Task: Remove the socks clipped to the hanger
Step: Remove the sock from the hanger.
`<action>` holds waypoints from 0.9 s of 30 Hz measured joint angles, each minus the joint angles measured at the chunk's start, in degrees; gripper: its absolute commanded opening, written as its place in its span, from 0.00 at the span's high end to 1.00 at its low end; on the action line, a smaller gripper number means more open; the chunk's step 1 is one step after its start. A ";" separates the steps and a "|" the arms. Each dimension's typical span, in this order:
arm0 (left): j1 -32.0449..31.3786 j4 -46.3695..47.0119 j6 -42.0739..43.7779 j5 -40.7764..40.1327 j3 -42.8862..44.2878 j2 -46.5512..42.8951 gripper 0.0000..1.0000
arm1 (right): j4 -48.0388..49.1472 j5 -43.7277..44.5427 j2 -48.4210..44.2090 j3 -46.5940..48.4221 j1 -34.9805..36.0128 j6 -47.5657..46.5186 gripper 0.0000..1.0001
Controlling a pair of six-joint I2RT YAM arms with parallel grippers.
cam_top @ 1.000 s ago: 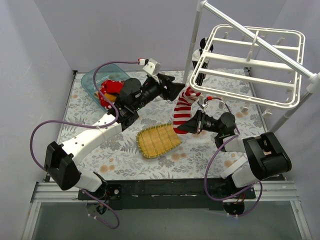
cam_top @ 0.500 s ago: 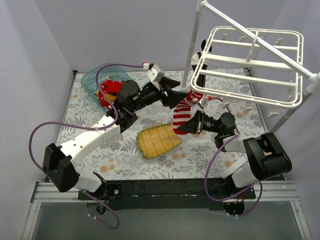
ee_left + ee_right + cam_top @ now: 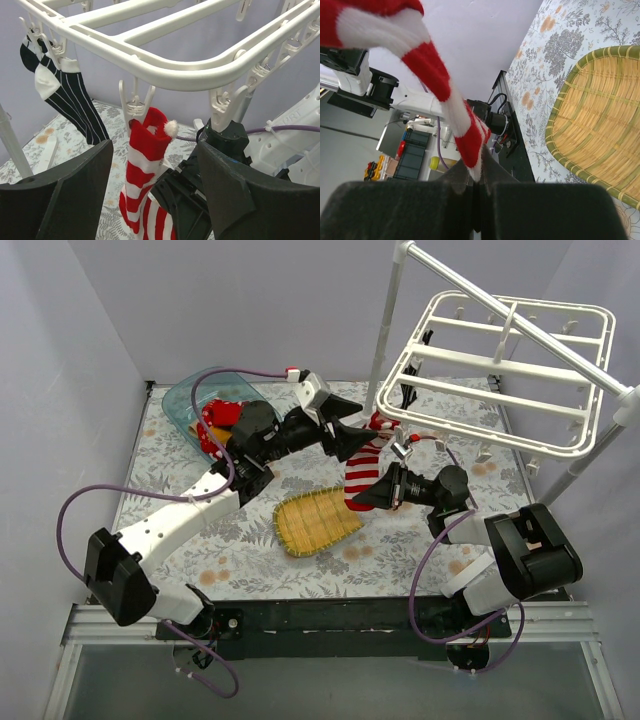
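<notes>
A big white hanger [image 3: 165, 70] goes across the top, with little clips hanging down. One clip [image 3: 135, 102] holds the top of a red-and-white striped sock [image 3: 142, 165] with a white fluffy ball on it. On the left hangs a black-and-white striped sock [image 3: 70, 100]. The left gripper [image 3: 154, 150] is wide open, one dark finger [image 3: 75, 195] on each side of the red sock, not touching it. Behind the sock is a black robot arm [image 3: 225, 142]. Below is a flowery table [image 3: 65, 145].
</notes>
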 measured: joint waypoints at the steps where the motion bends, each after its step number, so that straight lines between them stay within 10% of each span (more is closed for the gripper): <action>1: 0.00 0.00 0.04 0.07 0.11 0.33 0.31 | 0.00 0.00 0.09 0.00 0.00 0.00 0.99; 27: 0.00 11.34 -2.36 -1.92 4.61 10.38 0.29 | 0.00 -0.50 -1.29 -0.61 0.26 -0.28 0.99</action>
